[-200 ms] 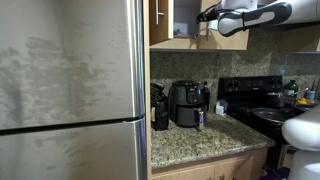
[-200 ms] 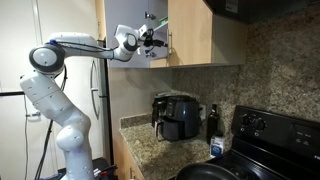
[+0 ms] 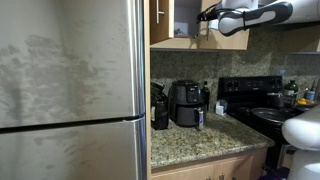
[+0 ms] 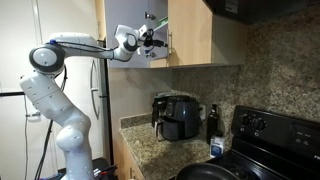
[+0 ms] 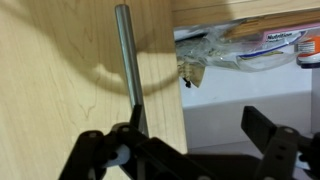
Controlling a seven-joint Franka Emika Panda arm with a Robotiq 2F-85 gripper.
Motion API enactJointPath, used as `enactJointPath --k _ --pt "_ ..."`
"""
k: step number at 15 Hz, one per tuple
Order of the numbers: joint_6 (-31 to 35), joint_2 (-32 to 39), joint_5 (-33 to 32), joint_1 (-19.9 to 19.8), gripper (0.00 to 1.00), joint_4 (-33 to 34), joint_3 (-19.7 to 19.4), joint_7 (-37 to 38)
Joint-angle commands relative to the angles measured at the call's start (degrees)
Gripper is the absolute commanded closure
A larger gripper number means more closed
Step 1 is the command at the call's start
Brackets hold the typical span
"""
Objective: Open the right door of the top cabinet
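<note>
The light wood cabinet door (image 5: 70,70) carries a vertical metal bar handle (image 5: 127,60). In the wrist view the door lies shut against the cabinet, and food packages (image 5: 250,45) show on the shelf inside. My gripper (image 5: 190,140) is open: its left finger is at the lower end of the handle, its right finger is off to the right, and the door's edge lies between them. In both exterior views the gripper (image 4: 150,40) (image 3: 207,20) sits at the top cabinet by the closed right door (image 4: 190,30).
A black air fryer (image 4: 178,115) and a bottle (image 4: 213,120) stand on the granite counter (image 3: 200,140) below. A black stove (image 3: 255,100) is beside them. A steel fridge (image 3: 70,90) fills one side. The arm's base (image 4: 89,174) stands near the counter.
</note>
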Motion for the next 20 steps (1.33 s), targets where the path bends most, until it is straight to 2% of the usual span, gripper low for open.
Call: enactJointPath --k 1,3,4,5,6,8,9,10,11,12,13,16,18,20 --pt "0.0 0.0 0.0 0.0 0.0 0.0 0.0 0.0" --pt "0.88 -0.66 0.58 0.72 0.0 -0.67 -0.89 -0.32" --pt "4.23 -3.08 3.65 3.17 0.0 -3.49 -3.09 -3.21" --pt "6.68 -4.76 4.54 5.94 0.0 -5.67 -5.12 -5.49" --pt "8.42 -7.4 4.65 7.03 0.0 -8.38 -6.34 -6.51" --pt "7.85 -8.61 6.77 9.55 0.0 -10.06 -7.92 -8.37" --pt "9.65 -10.22 8.61 11.42 0.0 -11.18 -9.05 -10.9" --pt "14.86 -12.56 9.96 12.5 0.0 -14.34 -10.21 -12.07" --pt "17.88 -15.81 11.27 10.92 0.0 -16.35 -9.43 -11.07" --pt "12.85 -9.29 12.19 10.48 0.0 -9.28 -8.52 -12.59" --pt "15.09 -11.99 13.09 10.82 0.0 -11.71 -8.88 -12.93" --pt "15.7 -16.3 13.63 10.89 0.0 -15.32 -8.9 -12.96" --pt "14.62 -13.77 13.33 4.84 0.0 -12.88 -5.47 -11.81" --pt "12.36 -9.08 13.81 1.34 0.0 -8.61 -3.1 -11.6"
